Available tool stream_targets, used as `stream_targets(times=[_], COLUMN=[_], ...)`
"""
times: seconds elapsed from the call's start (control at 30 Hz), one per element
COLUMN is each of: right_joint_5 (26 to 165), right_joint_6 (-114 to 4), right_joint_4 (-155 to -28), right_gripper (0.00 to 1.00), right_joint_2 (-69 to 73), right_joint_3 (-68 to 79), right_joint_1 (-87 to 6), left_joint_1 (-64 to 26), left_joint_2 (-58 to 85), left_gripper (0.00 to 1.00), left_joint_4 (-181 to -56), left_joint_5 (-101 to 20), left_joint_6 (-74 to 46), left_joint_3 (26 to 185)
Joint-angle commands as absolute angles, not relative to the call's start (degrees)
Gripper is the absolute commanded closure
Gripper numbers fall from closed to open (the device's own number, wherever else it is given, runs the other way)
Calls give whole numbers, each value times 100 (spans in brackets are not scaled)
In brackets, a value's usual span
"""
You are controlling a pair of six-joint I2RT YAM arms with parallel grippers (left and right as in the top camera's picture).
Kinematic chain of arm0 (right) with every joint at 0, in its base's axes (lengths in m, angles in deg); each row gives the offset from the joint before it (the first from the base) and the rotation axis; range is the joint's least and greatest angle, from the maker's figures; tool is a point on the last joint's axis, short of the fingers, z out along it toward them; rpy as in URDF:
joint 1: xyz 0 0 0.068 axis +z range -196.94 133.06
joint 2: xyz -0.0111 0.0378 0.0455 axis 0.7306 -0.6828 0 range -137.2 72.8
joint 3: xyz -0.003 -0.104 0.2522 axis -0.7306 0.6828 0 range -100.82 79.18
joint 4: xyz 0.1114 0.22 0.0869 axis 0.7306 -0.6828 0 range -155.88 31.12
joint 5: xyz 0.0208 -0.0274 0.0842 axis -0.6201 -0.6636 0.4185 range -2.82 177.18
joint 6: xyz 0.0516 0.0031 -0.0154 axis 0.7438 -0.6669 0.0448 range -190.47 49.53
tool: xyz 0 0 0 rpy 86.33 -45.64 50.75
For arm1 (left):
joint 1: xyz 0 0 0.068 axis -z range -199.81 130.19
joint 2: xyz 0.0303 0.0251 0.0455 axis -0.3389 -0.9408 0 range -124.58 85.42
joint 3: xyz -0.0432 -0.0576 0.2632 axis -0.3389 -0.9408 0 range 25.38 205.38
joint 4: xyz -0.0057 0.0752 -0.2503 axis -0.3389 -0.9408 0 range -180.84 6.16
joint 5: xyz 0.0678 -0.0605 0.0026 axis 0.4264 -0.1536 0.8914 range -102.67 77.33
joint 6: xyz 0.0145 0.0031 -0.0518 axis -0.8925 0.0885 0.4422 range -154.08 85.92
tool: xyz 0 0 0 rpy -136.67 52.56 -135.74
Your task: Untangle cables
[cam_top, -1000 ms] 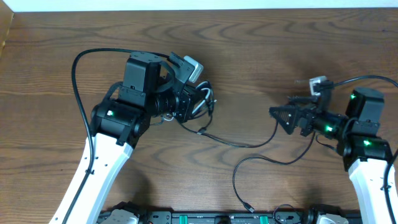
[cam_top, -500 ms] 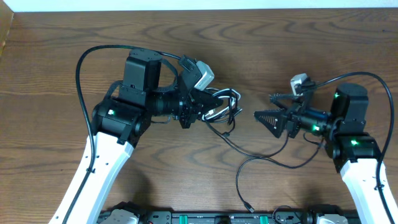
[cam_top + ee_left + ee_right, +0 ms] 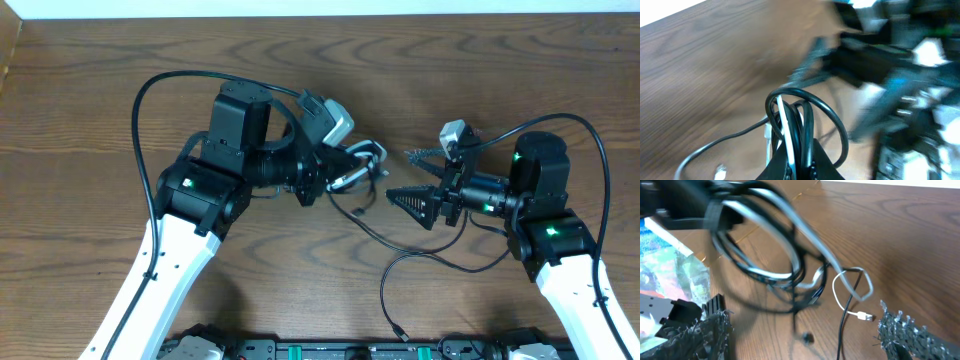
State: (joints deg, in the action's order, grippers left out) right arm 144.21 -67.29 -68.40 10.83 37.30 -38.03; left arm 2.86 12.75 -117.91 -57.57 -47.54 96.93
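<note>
The cables (image 3: pixel 362 168) hang as a small bundle of black loops with a white cord, raised above the wooden table. My left gripper (image 3: pixel 338 176) is shut on that bundle; in the left wrist view the cables (image 3: pixel 790 112) rise from between the closed jaws of my left gripper (image 3: pixel 799 162). One black cord (image 3: pixel 420 250) trails from the bundle across the table to a plug (image 3: pixel 401 333) near the front edge. My right gripper (image 3: pixel 403 176) stands open just right of the bundle, holding nothing. From the right wrist, the looped cables (image 3: pixel 765 255) hang ahead of my right gripper (image 3: pixel 805 335), with a white plug (image 3: pixel 865 316) dangling from them.
Thick black arm wires (image 3: pixel 150 110) arc over both arms. A black rail (image 3: pixel 330 351) runs along the table's front edge. The table's back edge meets a white strip (image 3: pixel 300 8) at the top.
My left gripper has carried the cable bundle to the right. The right arm has swung left toward it, jaws open, closing the gap between the two grippers.
</note>
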Motion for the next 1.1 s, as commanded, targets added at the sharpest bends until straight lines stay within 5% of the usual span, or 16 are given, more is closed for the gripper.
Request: stream_targets(times=[0.0,0.77,0.87,0.93,0.97,1.07], right_joint_5=[14592,14150,14150,14150,14150,14152], right_joint_6=[-6840,-7028,-7028,-7028,-7028,-7030], right_joint_4=[-6735,-6206,-6200,-6191,-6186,-6182], right_gripper=[5,8,34,79,91,99], right_joint_2=[1131,917,796,748,733,726], right_joint_3=[3612,3612,3612,3612,3612,3612], right_joint_1=[-3746,-3001,-3001,-3001,-3001,-3001], left_joint_1=[289,1115,1156,1154,1154,1154], left_joint_2=[1232,969,972,969,969,969], left_gripper=[92,92,92,92,92,92], left_joint_4=[-11758,-11522,-11480,-11472,-11474,-11480], left_joint_5=[-4575,-4948,-4944,-4830,-4697,-4428], left_joint_6=[-3971,-3573,-3593,-3591,-3591,-3589], left_joint_3=[9868,9868,9868,9868,9868,9868])
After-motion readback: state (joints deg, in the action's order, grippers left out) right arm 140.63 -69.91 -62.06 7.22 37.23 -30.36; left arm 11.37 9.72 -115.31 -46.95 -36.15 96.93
